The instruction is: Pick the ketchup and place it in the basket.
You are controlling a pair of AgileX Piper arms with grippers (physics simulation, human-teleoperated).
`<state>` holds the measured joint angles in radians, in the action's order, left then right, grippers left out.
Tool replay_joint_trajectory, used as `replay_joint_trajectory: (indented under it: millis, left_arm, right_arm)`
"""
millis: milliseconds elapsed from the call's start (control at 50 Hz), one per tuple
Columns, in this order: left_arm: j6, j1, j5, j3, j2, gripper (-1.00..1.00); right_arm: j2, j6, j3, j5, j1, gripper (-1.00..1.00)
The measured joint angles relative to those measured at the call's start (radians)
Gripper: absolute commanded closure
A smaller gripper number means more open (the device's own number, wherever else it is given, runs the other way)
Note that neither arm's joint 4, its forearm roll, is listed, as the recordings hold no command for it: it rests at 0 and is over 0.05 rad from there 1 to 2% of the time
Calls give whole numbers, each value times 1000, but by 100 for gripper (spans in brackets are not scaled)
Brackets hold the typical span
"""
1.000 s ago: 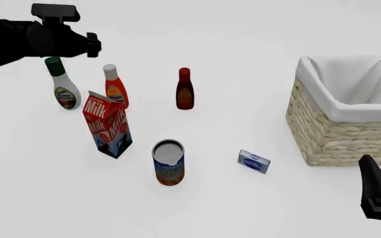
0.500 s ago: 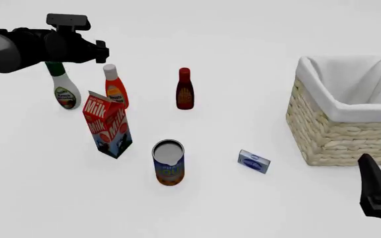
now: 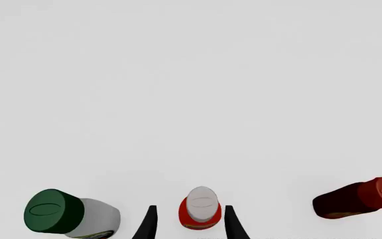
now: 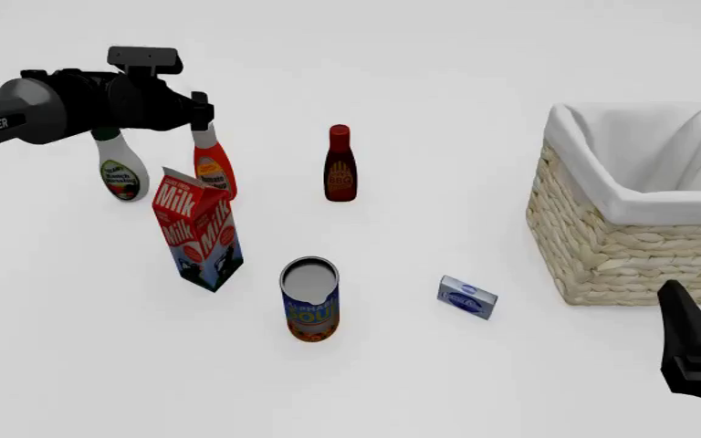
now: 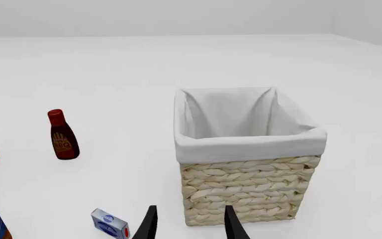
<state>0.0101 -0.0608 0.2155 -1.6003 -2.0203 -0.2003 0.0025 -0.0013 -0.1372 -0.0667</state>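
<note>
The ketchup [image 4: 214, 172], a red-orange bottle with a white cap, stands at the back left, behind the milk carton. My left gripper [image 4: 200, 111] hangs open right above its cap. In the left wrist view the ketchup [image 3: 202, 205] shows from above between the two black fingertips [image 3: 149, 225], which do not touch it. The basket [image 4: 624, 246], woven with a white cloth lining, stands at the right. My right gripper [image 4: 692, 342] sits low at the front right, just in front of the basket [image 5: 244, 199], open and holding nothing [image 5: 189, 226].
A white bottle with a green cap [image 4: 120, 169] stands left of the ketchup and a dark-red bottle [image 4: 340, 164] to its right. A milk carton [image 4: 197, 228], an open can [image 4: 310, 299] and a small blue box [image 4: 466, 297] lie nearer the front.
My left arm has come down and a little to the right, toward the ketchup's cap. The right arm has stayed still.
</note>
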Motion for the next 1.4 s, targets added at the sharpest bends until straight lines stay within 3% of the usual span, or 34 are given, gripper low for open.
replay_joint_trajectory:
  millis: [1400]
  left_arm:
    - [-20,-30,-26,-35,-137,-100]
  right_arm:
    - [-31,13,1,-12,-8,-100]
